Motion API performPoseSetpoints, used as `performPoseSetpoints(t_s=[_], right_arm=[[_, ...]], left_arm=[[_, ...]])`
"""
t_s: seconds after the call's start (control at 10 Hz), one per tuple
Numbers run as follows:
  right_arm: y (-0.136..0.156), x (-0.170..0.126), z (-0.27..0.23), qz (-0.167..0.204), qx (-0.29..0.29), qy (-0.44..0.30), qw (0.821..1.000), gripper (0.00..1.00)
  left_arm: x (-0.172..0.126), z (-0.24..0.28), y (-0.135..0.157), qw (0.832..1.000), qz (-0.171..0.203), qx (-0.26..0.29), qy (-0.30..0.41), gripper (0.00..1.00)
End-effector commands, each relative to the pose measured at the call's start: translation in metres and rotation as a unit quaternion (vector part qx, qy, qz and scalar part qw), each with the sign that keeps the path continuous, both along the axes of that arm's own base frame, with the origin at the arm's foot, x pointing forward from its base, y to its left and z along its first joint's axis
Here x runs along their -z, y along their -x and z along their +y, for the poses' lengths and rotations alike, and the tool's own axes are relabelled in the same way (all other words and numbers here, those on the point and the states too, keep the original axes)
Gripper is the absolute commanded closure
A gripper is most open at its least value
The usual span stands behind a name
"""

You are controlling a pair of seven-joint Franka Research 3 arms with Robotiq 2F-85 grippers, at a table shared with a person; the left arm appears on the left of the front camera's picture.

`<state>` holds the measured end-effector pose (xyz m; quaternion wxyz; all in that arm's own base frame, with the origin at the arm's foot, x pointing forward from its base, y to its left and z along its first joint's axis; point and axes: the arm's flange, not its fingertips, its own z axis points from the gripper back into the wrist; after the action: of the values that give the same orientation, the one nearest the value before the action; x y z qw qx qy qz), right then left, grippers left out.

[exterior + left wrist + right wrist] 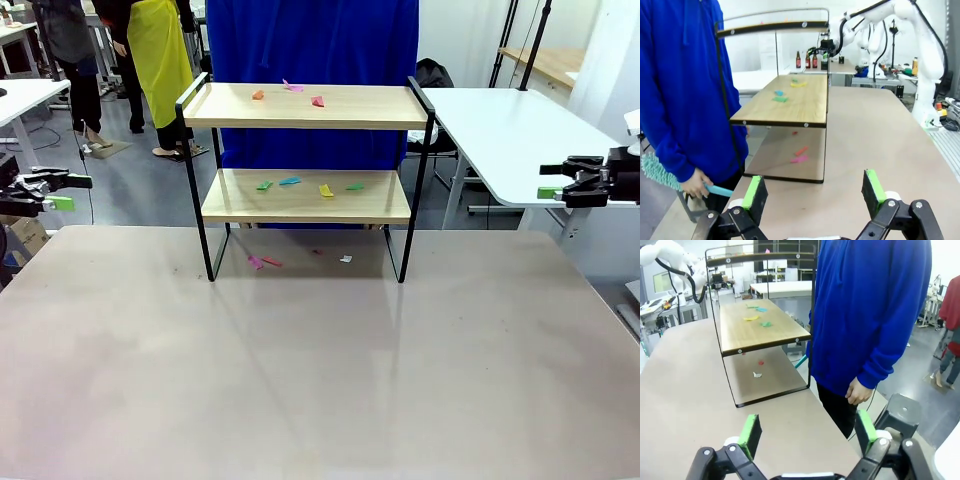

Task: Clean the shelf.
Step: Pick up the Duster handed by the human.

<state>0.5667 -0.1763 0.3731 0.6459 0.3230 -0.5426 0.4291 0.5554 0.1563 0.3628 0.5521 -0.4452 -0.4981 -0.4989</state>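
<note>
A small two-level shelf (310,106) made of light wood boards in a thin black metal frame is seen in the upper middle of the front picture. It is set on the far part of a wide pale counter (320,380). Little bits of coloured paper (326,190) are scattered on both boards. A few more are seen on the counter under the shelf.

Just behind the shelf, a person in a bright blue top (310,40) is seen. In the left wrist picture, a fluffy teal duster (655,172) is held in the person's hand (692,186) at the lower left, near the shelf's end.

The left fingers (62,202) are seen at the left edge of the front picture, well apart from the shelf. They are spread wide and nothing is held between them. The right fingers (550,191) are seen at the right edge, also well apart from the shelf. They too are spread wide, with nothing held.
</note>
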Motion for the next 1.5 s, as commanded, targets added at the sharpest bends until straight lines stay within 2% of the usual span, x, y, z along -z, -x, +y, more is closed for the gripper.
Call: performPoseSetpoints(t_s=[0.0,0.4,0.7,0.9,1.0,1.4], right_arm=[[-0.002,-0.011,0.002,-0.03,-0.004,-0.017,0.999,0.0],[0.002,-0.023,0.003,-0.044,-0.003,-0.02,0.999,0.0],[0.003,-0.025,0.002,-0.043,0.0,-0.018,0.999,0.0],[0.002,-0.023,-0.001,-0.022,-0.004,-0.01,1.0,0.0],[0.002,-0.023,-0.001,-0.022,-0.004,-0.01,1.0,0.0],[0.002,-0.023,-0.001,-0.022,-0.004,-0.01,1.0,0.0]], left_arm=[[-0.015,-0.001,0.006,0.999,-0.024,0.01,0.03,0.0],[-0.028,0.001,0.015,0.998,-0.04,0.016,0.045,0.0],[-0.032,0.009,0.017,0.998,-0.036,0.009,0.051,0.0],[-0.033,0.008,0.017,0.998,-0.023,0.008,0.053,0.0],[-0.028,0.01,0.014,0.999,-0.026,0.014,0.035,0.0],[-0.028,0.01,0.014,0.999,-0.026,0.014,0.035,0.0]])
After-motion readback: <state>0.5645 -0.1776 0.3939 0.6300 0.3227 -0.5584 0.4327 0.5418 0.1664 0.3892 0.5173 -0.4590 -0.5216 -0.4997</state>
